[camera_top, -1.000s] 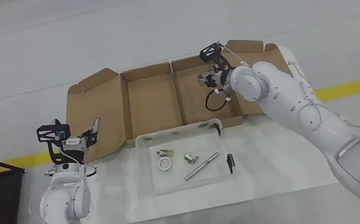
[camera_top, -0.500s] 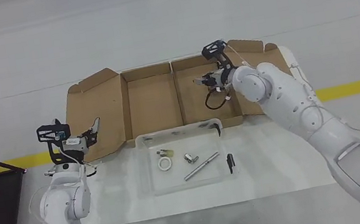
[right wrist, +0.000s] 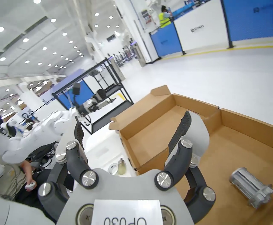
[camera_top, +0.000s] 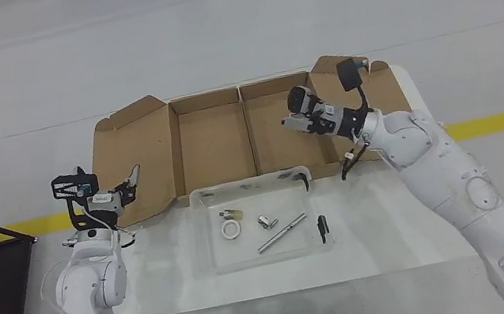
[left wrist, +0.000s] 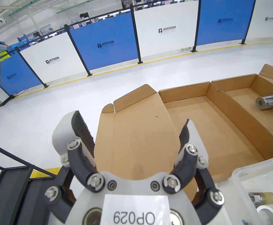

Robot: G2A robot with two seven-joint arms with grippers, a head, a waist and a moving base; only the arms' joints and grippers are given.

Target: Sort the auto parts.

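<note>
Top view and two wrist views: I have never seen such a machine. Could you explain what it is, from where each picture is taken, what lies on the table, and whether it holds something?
This is a robot with two arms, each ending in a two-fingered gripper. The top view looks down from above; each wrist view comes from a camera on one arm. On the table stand a cardboard box and a clear plastic tray holding a white ring, a metal rod and small fittings. A metal cylinder lies in the box, near the right gripper. Both it and the left gripper are open and empty.
</note>
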